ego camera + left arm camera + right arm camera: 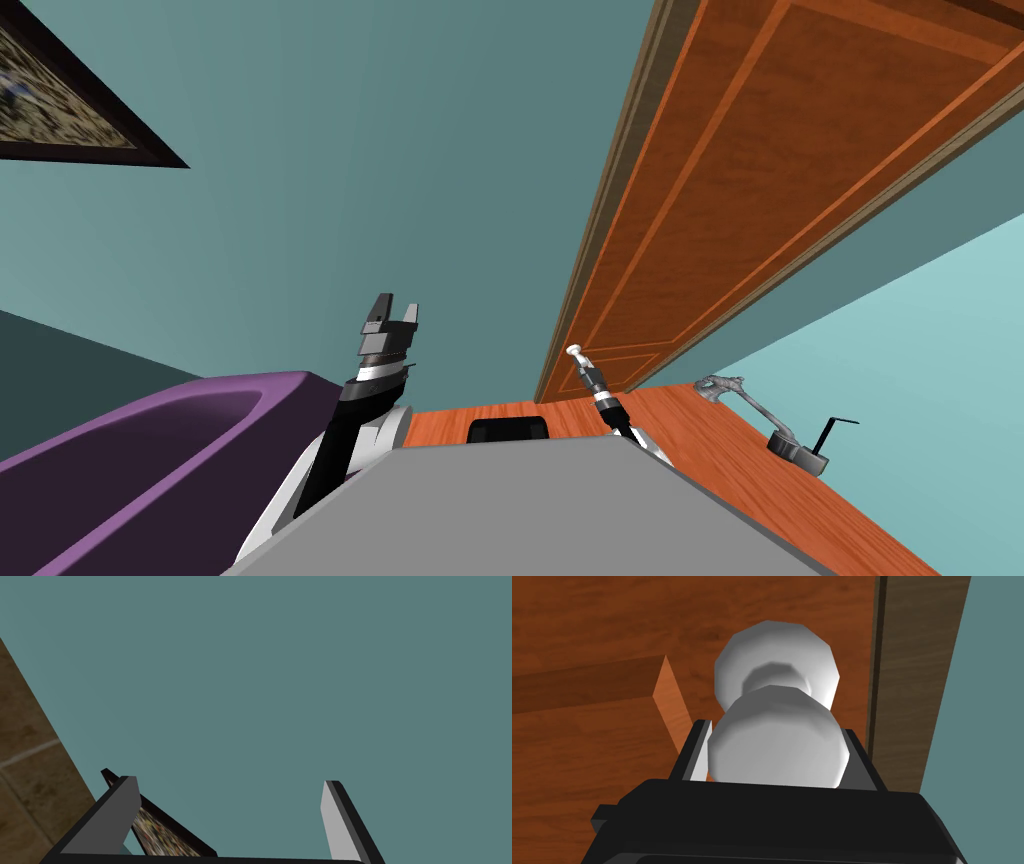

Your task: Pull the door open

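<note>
Dark picture frame [60,110] hanging in the upper left of the head view, purple bathtub [150,450] lying in the lower left. Left hand [392,320] pointing up at the teal wall just left of centre, released, fingers standing wide apart, gripping nothing. White door knob [576,351] sitting just right of centre, low on the door's edge beside the brown frame. Right hand [777,743] grasping that door knob, clenched, its two fingers pressing the knob's sides. Reddish-brown wooden door [780,180] running across the upper right. Grey faucet [760,410] standing on the wooden floor [860,520] in the lower right.
</note>
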